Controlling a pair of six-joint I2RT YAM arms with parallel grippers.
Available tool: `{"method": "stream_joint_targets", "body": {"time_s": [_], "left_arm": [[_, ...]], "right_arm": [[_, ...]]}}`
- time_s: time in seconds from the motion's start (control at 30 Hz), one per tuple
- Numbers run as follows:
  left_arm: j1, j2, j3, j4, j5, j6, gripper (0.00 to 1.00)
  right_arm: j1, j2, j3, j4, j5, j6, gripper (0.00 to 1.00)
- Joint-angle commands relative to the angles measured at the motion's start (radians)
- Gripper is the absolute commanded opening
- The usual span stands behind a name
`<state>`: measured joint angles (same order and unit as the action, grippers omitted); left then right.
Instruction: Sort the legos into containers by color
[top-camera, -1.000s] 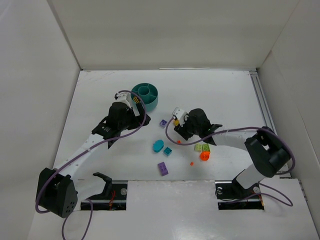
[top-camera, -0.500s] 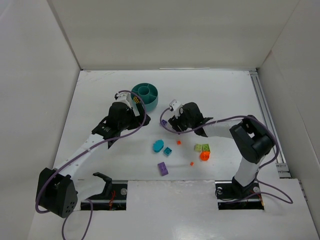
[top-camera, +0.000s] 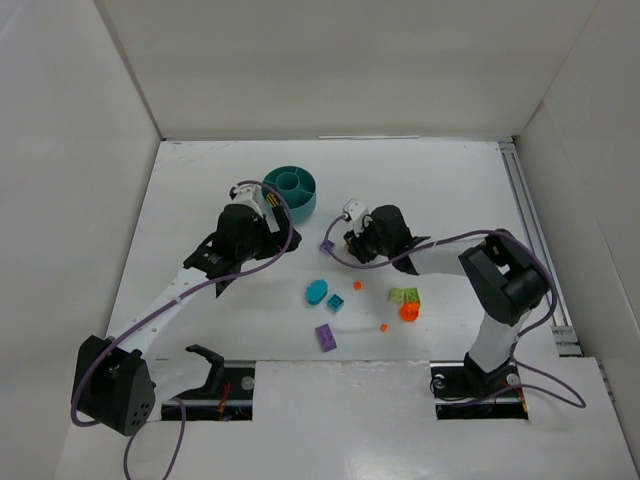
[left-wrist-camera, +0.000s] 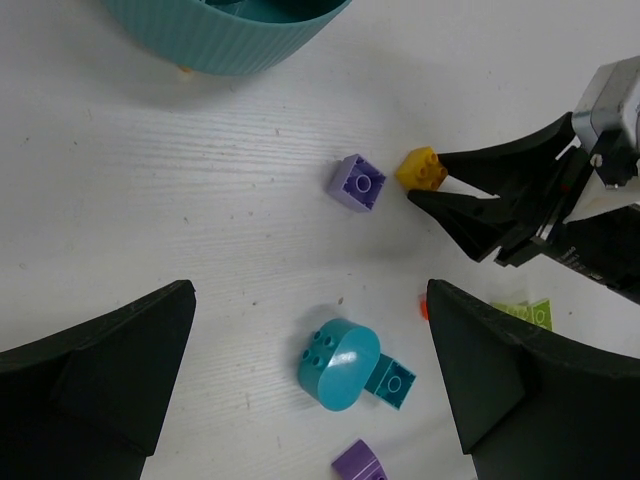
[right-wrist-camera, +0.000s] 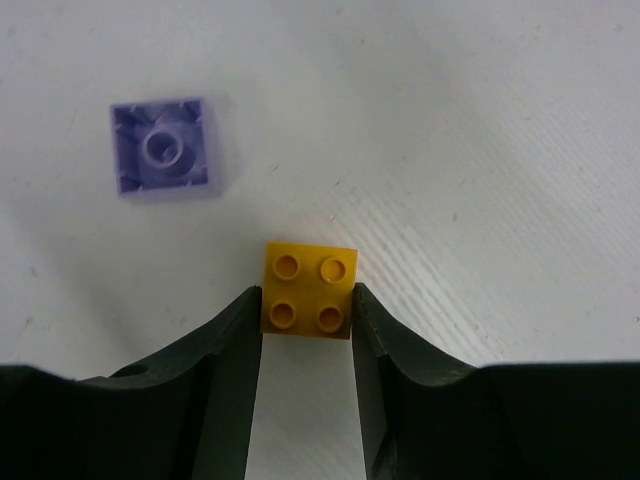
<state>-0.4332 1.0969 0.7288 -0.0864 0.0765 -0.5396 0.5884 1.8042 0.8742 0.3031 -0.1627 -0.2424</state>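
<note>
My right gripper (right-wrist-camera: 307, 305) is down on the table, its two fingers pressed against the sides of a yellow lego (right-wrist-camera: 309, 289). A small purple lego (right-wrist-camera: 160, 148) lies just beyond it to the left. In the top view the right gripper (top-camera: 349, 241) sits right of that purple lego (top-camera: 327, 245), below and right of the round teal dish of containers (top-camera: 306, 206). My left gripper (left-wrist-camera: 310, 300) hangs wide open above the table, holding nothing. Beneath it lie a rounded teal lego (left-wrist-camera: 338, 364) and a small teal lego (left-wrist-camera: 390, 380).
Loose legos lie in the middle: a purple one (top-camera: 325, 337), lime green ones (top-camera: 405, 296), an orange one (top-camera: 409, 312) and two tiny orange bits (top-camera: 357, 285). White walls enclose the table on three sides, with a rail along the right edge.
My right gripper moved a little and came down to the yellow lego, then closed on its sides. The left arm stayed still.
</note>
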Motion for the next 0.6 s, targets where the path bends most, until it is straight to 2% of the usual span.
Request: {"method": "stream_joint_targets", "body": {"time_s": [0.0, 0.13, 0.27, 0.4, 0.57], "left_arm": [[-0.006, -0.015, 0.015, 0.036, 0.032, 0.021, 1.00], [-0.006, -0.025, 0.005, 0.102, 0.156, 0.041, 1.00], [-0.030, -0.035, -0.020, 0.255, 0.382, 0.041, 1.00], [-0.116, -0.035, -0.031, 0.335, 0.401, 0.041, 1.00], [-0.217, 0.011, 0.020, 0.335, 0.370, 0.050, 1.00]], "right_arm": [[0.005, -0.096, -0.047, 0.077, -0.084, -0.075, 0.34], [0.042, -0.253, -0.135, 0.151, -0.156, -0.150, 0.32], [0.064, -0.408, -0.227, 0.251, -0.265, -0.172, 0.32], [0.096, -0.502, -0.245, 0.260, -0.319, -0.192, 0.32], [0.131, -0.592, -0.254, 0.278, -0.345, -0.201, 0.32]]}}
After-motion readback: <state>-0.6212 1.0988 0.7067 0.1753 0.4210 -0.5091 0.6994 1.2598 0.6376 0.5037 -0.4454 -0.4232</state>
